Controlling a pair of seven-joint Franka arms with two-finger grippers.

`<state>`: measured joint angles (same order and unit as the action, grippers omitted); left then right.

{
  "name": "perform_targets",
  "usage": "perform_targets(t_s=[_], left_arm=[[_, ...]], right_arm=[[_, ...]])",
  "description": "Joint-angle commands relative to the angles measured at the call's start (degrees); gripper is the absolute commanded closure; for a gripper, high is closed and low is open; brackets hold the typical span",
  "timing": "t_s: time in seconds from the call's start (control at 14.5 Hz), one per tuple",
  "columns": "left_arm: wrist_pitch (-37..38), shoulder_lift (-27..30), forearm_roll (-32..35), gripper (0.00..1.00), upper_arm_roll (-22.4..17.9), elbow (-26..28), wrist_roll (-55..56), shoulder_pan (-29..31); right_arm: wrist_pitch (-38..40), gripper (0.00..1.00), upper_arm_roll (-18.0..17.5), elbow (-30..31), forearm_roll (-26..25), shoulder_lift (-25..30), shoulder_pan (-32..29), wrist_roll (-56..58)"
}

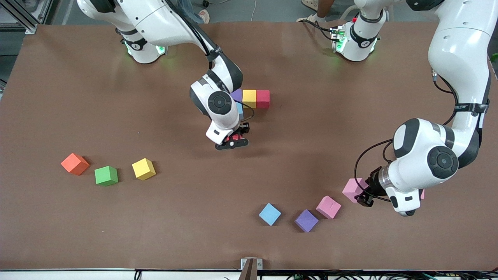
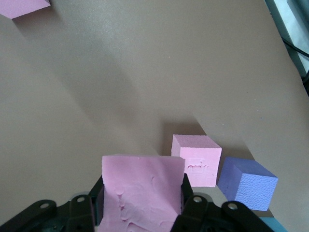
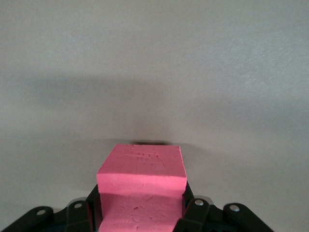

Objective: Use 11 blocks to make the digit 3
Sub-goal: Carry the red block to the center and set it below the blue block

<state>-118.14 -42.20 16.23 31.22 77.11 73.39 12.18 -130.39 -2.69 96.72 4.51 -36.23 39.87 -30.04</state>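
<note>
Digit 3's started row of matte foam cubes (image 1: 252, 98) sits just beside right hand (image 1: 232, 143), which clamps hot-pink foam cube (image 3: 141, 186); left hand (image 1: 363, 199) clamps pale pink foam cube (image 1: 353, 189).

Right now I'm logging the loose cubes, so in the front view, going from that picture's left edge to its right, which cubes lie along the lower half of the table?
orange cube → green cube → yellow cube → light blue cube → purple cube → pink cube
</note>
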Motion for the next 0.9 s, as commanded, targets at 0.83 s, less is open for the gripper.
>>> perform_targets(t_s=[0.83], left_arm=[[0.2, 0.8, -0.1, 0.83, 0.0, 0.8, 0.0, 0.0]], right_arm=[[-5.0, 0.55, 0.5, 7.3, 0.5, 2.3, 3.3, -0.4]])
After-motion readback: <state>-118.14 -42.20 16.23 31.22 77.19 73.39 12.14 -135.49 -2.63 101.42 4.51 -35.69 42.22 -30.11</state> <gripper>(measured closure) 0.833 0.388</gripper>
